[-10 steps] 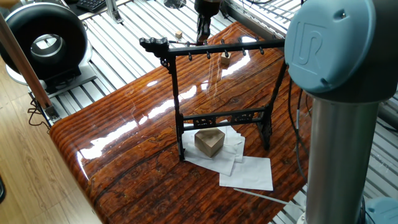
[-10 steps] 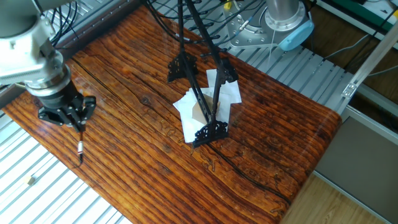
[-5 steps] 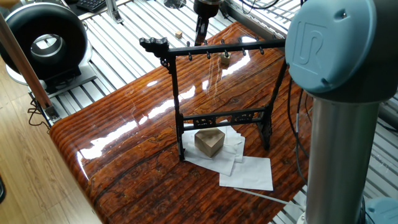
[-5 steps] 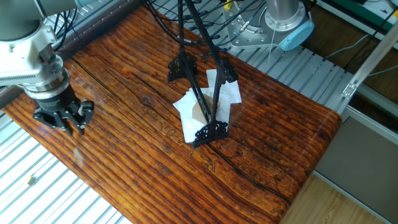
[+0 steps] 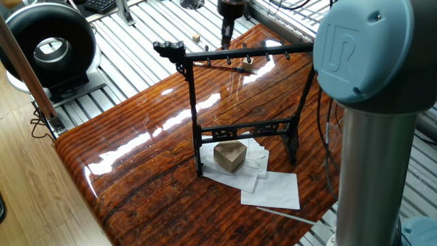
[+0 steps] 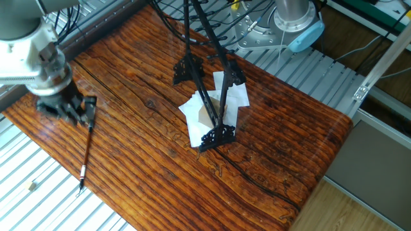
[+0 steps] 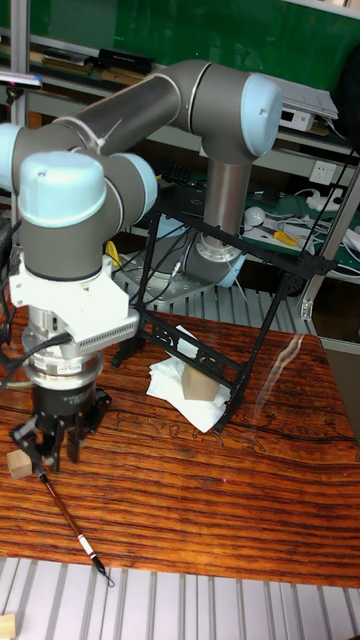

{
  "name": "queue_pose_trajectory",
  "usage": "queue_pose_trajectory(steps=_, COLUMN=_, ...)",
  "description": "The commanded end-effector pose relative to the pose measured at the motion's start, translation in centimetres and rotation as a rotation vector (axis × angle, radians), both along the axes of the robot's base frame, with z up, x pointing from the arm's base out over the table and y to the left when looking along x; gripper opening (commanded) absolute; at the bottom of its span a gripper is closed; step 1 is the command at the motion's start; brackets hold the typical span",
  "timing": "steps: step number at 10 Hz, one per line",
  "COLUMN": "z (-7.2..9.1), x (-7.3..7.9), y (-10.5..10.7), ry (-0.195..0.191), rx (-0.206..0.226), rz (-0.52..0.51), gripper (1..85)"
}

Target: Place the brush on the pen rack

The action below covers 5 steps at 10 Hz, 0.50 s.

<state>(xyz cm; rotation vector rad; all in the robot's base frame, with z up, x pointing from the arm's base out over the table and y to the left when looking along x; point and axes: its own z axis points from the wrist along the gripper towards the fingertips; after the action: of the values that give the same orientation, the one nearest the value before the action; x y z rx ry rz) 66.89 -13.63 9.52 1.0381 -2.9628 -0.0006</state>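
The pen rack (image 5: pixel 232 53) is a tall black frame standing mid-table, also seen in the other fixed view (image 6: pixel 207 96) and the tall view (image 7: pixel 210 300). My gripper (image 6: pixel 85 117) is at the table's far corner, well away from the rack, partly open by the upper end of the brush (image 6: pixel 85 157). The brush is a thin dark shaft with a pale band near its lower end. In the tall view it slants from the gripper (image 7: pixel 45 462) down across the table edge (image 7: pixel 65 515). In one fixed view the gripper (image 5: pixel 227 34) shows behind the crossbar, and a bit of the brush (image 5: pixel 240 67) too.
A wooden block (image 5: pixel 230 156) sits on white paper sheets (image 5: pixel 270 188) beneath the rack. A small wooden cube (image 7: pixel 17 462) lies by the gripper at the table edge. Metal slats (image 6: pixel 38 205) surround the table. A grey arm column (image 5: pixel 369 123) stands close on the right.
The gripper has shifted slightly along the table's far corner. The brush, first held out roughly level in the gripper, now slants out long across the table edge.
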Motion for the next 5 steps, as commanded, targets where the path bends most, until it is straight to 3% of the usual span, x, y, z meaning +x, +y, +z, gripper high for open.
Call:
queue_pose_trajectory(steps=1, z=3.9, x=-4.6, y=-3.9, ry=0.125, rx=-0.17, rz=-0.16, gripper=1.0)
queue_pose_trajectory(steps=2, z=3.5, x=-5.3, y=-2.9, ry=0.145, rx=-0.129, rz=-0.207, gripper=1.0)
queue_pose_trajectory(steps=3, z=2.3, x=-4.6, y=-1.1, ry=0.125, rx=-0.045, rz=-0.242, gripper=1.0)
queue_pose_trajectory(steps=4, z=1.7, x=-4.3, y=-0.7, ry=0.127, rx=-0.028, rz=-0.262, gripper=1.0)
queue_pose_trajectory(steps=5, z=1.7, x=-4.5, y=-0.8, ry=0.138, rx=-0.039, rz=-0.27, gripper=1.0)
